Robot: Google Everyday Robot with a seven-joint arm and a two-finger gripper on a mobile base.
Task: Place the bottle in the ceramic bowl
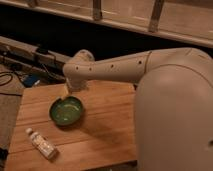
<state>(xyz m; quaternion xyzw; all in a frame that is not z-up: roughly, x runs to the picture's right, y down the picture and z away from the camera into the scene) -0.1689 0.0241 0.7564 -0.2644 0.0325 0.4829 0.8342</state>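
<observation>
The bottle (42,144) lies on its side near the bench's (110,127) front left corner. Its white cap (29,131) points toward the left edge and its base toward the front edge, and nothing touches it. The bowl (66,112) stands upright further back in the bench's left half. It is apart from the bottle and holds nothing. The gripper (66,95) hangs well above the bowl's far rim, between the bowl and the back edge. Whether it is open or closed I cannot tell. The pale arm (115,67) crosses above the back half of the bench to the robot's body (175,115), which covers the right edge. Dark cables (7,80) lie on the floor beyond the back left corner.
</observation>
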